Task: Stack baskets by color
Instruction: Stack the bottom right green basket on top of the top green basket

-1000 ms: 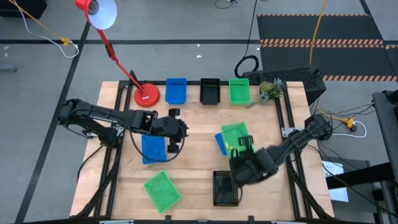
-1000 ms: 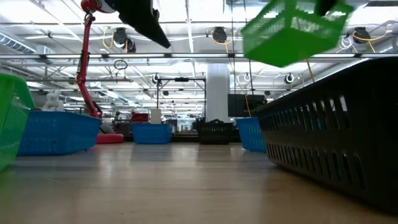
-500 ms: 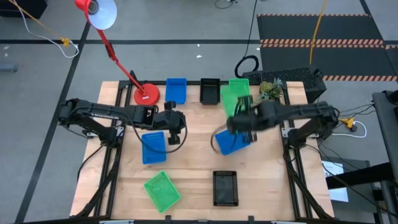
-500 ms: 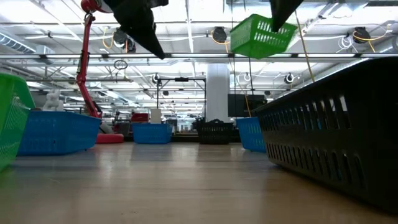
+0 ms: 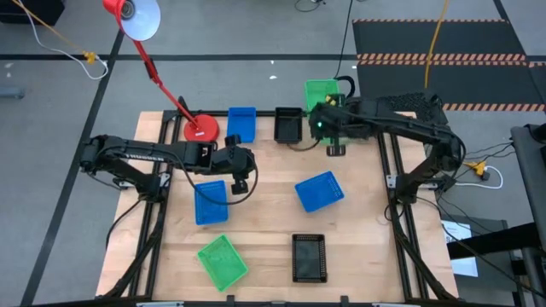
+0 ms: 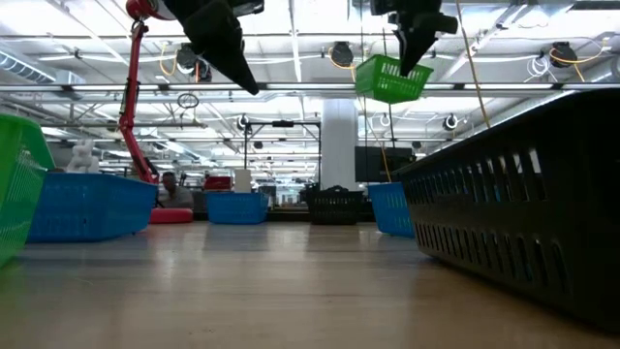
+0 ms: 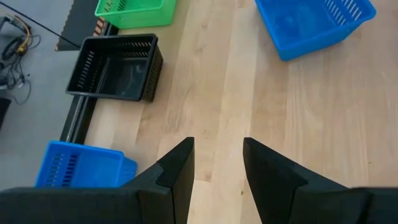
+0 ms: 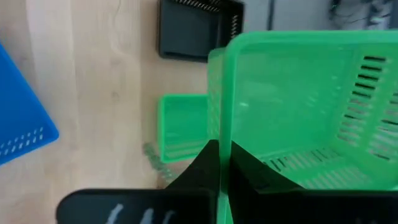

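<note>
Right gripper [image 8: 219, 163] (clamped) on green basket [image 8: 298, 106]

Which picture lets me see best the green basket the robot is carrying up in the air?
The right wrist view: the green basket fills it, its wall pinched by the right gripper. The high view shows it small at the table's back edge, the low view small from the side. The left wrist view misses it.

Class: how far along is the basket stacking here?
Done: a back row, blue basket, black basket, green basket. In hand: right gripper carries a second green basket above that row. To do: two loose blue baskets, a loose green and a loose black; left gripper open, empty.
</note>
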